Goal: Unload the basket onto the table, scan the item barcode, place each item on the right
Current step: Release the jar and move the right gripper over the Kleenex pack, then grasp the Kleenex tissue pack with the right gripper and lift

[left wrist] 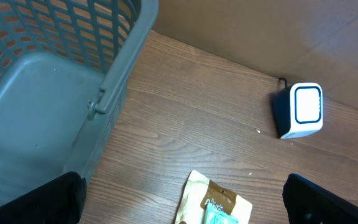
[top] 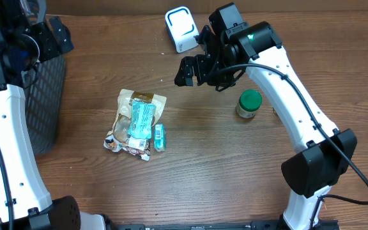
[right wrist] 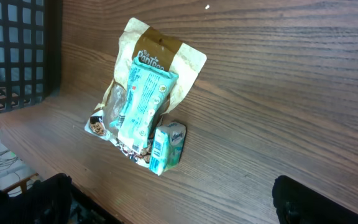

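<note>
Snack packets (top: 135,121) lie in a small heap on the worktop (top: 222,166), left of centre from where I watch overhead. At the bottom is a cream bag (right wrist: 166,53) with a brown band. A teal packet (right wrist: 143,102) lies lengthwise on top of it, and a small box (right wrist: 166,146) in teal and white rests against the heap's near right side. I can't make out a barcode on any of them.

The scanner (top: 181,29), a white unit with a dark back, stands at the far edge of the worktop, well apart from the heap. A jar (top: 249,104) with a green lid stands upright to the right, beside my right arm.

My right hand (top: 193,69) hangs above the worktop between the scanner and the jar, its fingers spread wide and holding nothing. My left hand (top: 57,37) is up at the far left, over the grey mesh basket (left wrist: 55,68). It too is spread wide and holds nothing. The basket sits at the left edge of the worktop, near the heap but not touching it.
</note>
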Motion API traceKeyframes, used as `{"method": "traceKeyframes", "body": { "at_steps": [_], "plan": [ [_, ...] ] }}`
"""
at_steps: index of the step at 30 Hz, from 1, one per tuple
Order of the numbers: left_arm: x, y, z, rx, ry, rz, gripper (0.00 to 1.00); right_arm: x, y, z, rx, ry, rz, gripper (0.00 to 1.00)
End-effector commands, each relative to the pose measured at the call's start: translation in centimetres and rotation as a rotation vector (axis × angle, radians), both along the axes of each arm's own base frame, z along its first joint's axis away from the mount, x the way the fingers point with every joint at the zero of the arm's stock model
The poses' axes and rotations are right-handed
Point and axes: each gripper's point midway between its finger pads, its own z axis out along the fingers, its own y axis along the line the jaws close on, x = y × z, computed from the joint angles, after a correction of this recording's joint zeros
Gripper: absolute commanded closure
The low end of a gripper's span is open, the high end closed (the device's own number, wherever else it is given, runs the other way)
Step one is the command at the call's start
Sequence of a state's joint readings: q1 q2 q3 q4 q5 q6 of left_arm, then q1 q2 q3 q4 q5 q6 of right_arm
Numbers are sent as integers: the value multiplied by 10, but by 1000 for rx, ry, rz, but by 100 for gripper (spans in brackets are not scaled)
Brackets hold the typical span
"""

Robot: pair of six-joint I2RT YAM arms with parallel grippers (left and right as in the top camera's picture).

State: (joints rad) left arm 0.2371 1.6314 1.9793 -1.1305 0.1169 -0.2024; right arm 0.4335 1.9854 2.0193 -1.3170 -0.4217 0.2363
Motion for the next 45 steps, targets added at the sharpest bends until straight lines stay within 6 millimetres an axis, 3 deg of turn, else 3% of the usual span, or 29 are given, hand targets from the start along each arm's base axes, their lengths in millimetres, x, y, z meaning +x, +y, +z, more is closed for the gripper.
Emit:
{"method": "traceKeyframes", "body": {
  "at_steps": [1, 8, 13, 18, 24, 28, 38, 45],
  "plan": [
    [2, -2, 9, 13, -24, -18, 0, 3, 3, -9, 5, 15, 0, 0],
    [2, -2, 9, 13, -24, -17, 0, 3, 14, -14, 7, 8, 23, 1],
    [2, -2, 9, 13, -24, -18, 0, -7, 27, -28, -65, 26, 7, 22],
    [2, -2, 9, 13, -24, -17, 0, -24, 45, -54, -182, 57, -5, 36],
    [2, -2, 9, 13, -24, -18, 0, -55, 74, -87, -251, 138, 32, 36],
    [2, -2, 9, 13, -24, -17, 0, -63, 83, -99, -288, 127, 57, 36],
    [2, -2, 9, 13, -24, -17, 0, -60, 80, -101, -303, 120, 51, 30],
    [2, -2, 9, 13, -24, -17, 0, -47, 68, -102, -331, 97, 20, 25]
  ]
}}
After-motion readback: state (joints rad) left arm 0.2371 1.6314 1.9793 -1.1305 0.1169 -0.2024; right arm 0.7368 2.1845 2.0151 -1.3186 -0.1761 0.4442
